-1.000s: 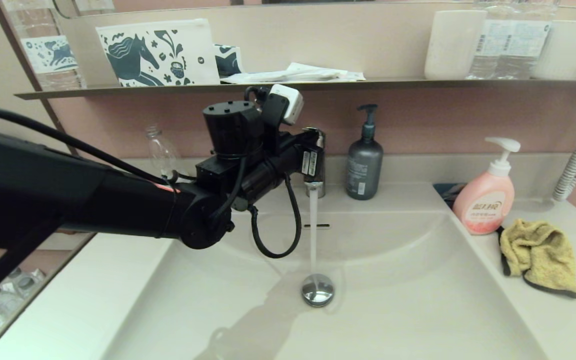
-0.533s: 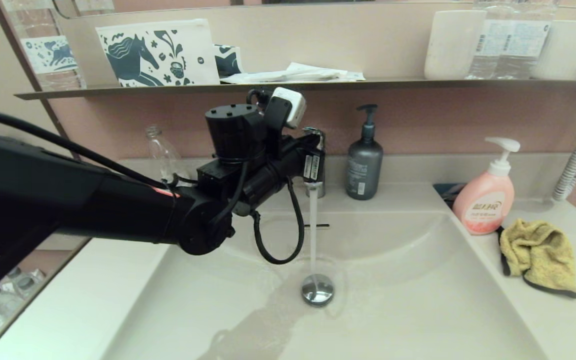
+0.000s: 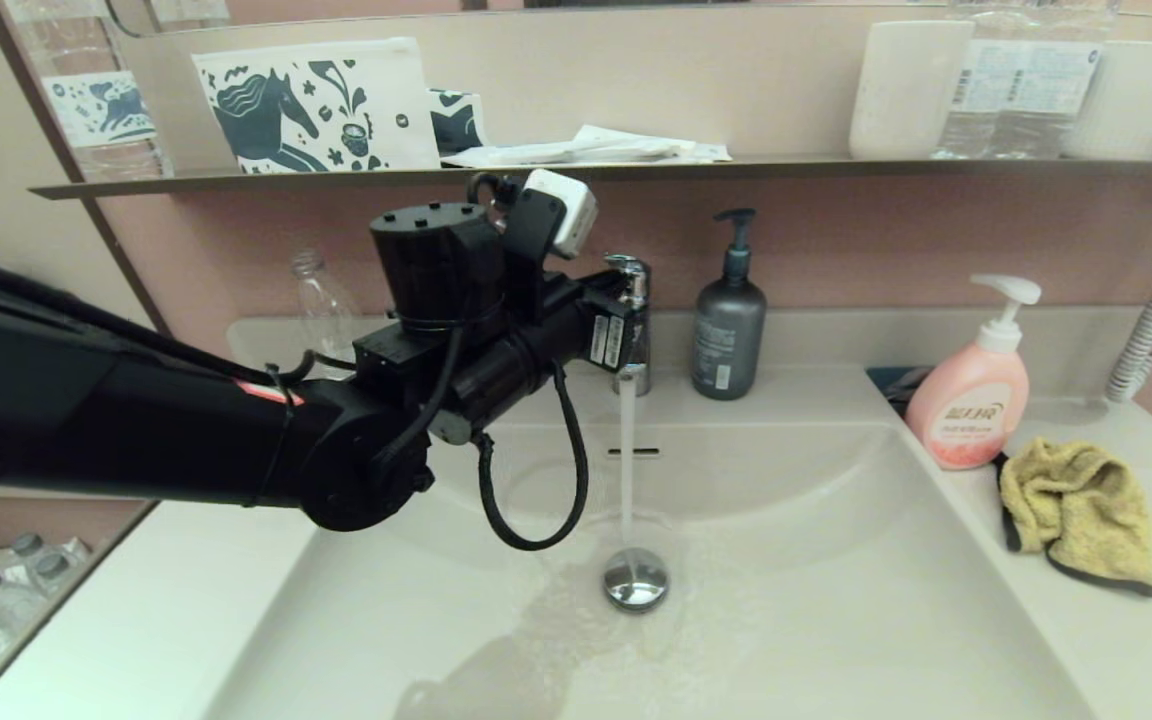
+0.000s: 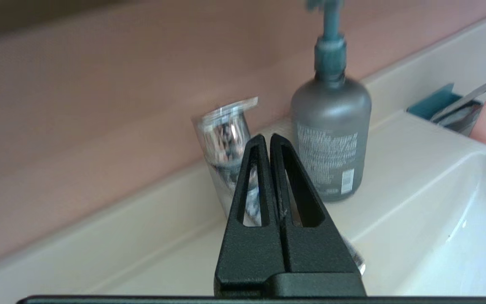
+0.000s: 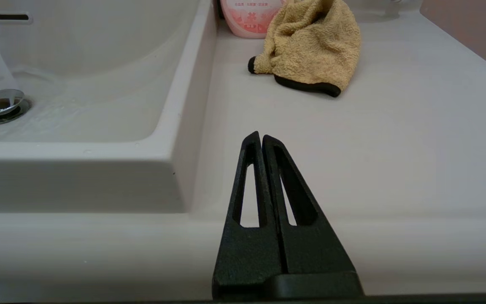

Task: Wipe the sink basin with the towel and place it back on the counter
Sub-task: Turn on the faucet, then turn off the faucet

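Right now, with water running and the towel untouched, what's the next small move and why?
Probably send the right gripper, shut and low above the counter, forward to the towel and open it for a grasp. The towel lies crumpled beside the pink soap bottle, right of the sink basin. The left gripper, shut, is up by the faucet.

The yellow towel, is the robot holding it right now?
No, the towel lies crumpled on the counter beside the pink soap bottle, and the right gripper is shut and empty, apart from it.
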